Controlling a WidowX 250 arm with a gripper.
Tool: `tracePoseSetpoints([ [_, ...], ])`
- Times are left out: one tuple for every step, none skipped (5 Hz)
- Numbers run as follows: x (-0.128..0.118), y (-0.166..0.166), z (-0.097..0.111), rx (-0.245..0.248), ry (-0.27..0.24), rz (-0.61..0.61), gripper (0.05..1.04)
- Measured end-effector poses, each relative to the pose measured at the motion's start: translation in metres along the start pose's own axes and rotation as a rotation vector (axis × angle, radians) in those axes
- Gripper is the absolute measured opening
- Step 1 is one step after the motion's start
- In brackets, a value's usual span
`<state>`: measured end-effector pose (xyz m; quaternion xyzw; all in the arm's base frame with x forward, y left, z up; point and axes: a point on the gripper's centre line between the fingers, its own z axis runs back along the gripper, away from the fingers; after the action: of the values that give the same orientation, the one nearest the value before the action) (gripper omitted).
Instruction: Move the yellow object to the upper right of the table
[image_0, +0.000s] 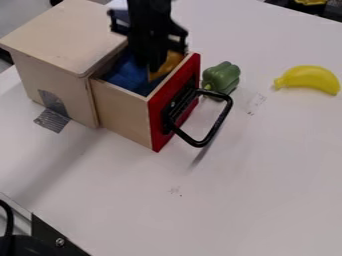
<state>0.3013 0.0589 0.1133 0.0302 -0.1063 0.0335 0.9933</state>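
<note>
- Gripper, black (155, 66), one, entering from the top edge and hanging down into the open drawer, beside the orange-yellow piece; whether wide, narrow or holding that piece, cannot tell
- Orange-yellow piece (172, 64), one, in the drawer near its red front, partly hidden by the gripper; kind cannot be told
- Yellow banana (309, 78), one, lying on the table at the upper right, well apart from the gripper, outer curve toward the top edge, narrow end pointing left
- Drawer (123, 115), pale wood, pulled out from its box, with a red front (159, 122)
- Handle (215, 131), black, curved bar, fixed to the red front and jutting out over the table
- Blue cloth-like item (130, 77), in the drawer, beside the orange-yellow piece
- Wooden box (63, 37), pale, flat-topped, at the upper left, housing the drawer
- Grey tape (53, 119), on the side of the wooden box and down onto the table
- Green pepper (224, 75), one, on the table just beside the red front, between drawer and banana, stem toward the handle
- Table (260, 190), white, with faint marks right of the handle and below it
- Black bracket (53, 235), with a screw, at the lower left corner, near a black cable (8, 215)
</note>
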Motion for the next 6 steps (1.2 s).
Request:
tracePoseSetpoints([
  [0.026,-0.004,0.037,-0.018,-0.05,0.019,0.144],
  [0.056,-0.026,0.049,-0.087,-0.067,0.002,0.144],
  [0.09,-0.052,0.025,-0.13,-0.043,-0.052,0.143],
  [0.115,-0.077,-0.02,-0.125,0.008,-0.106,0.143],
  [0.137,-0.092,-0.058,-0.095,0.0,-0.131,0.143],
  [0.153,-0.105,-0.091,-0.073,0.0,-0.15,0.143],
])
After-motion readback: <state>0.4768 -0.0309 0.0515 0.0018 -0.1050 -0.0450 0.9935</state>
